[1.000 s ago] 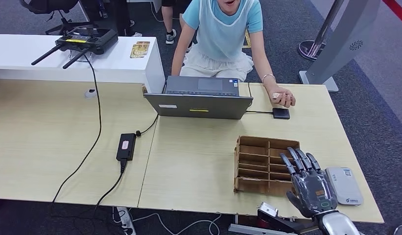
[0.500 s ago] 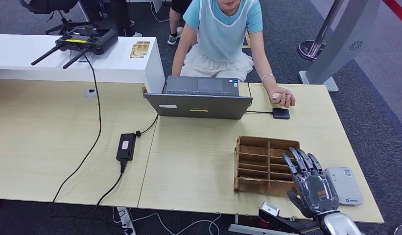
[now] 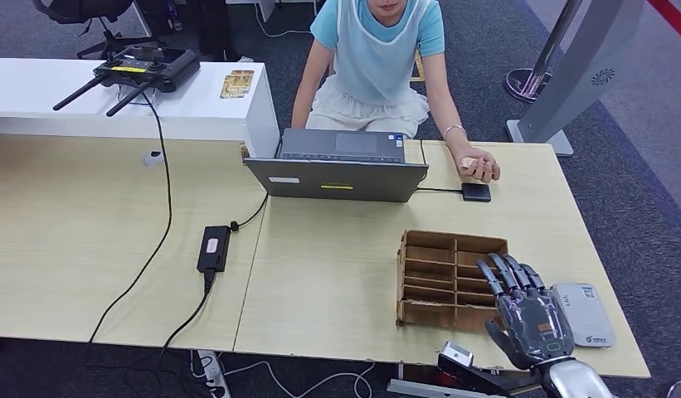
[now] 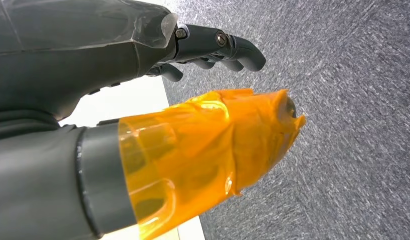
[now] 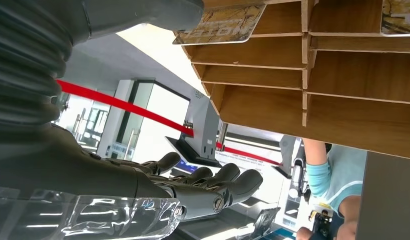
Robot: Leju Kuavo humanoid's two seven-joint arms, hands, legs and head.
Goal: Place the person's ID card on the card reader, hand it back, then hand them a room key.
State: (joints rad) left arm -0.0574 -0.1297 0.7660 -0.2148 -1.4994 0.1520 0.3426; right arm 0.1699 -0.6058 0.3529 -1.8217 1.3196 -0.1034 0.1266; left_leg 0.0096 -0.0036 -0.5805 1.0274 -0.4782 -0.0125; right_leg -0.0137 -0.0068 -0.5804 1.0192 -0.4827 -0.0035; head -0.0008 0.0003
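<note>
A pale wooden table (image 3: 337, 274) takes up the middle of the frame, with grey carpet around it. At the far edge, upper centre, a person (image 3: 378, 58) is seated behind a laptop (image 3: 341, 166); a small pale thing, judged to be the ID card (image 3: 468, 162), is kept in the person's hand (image 3: 479, 166) at upper right of centre, just above a small black pad (image 3: 476, 191), so nothing has been handed over yet. At lower right a slotted wooden box (image 3: 440, 278) holds printed cards, probably room keys, sorted for easy reach. The right hand (image 3: 527, 311) is held released, fingers spread and empty, over the box's right side, with the white card reader (image 3: 582, 313) just beside it. The left hand (image 4: 143, 100) hangs over carpet, fingers open, holding nothing
</note>
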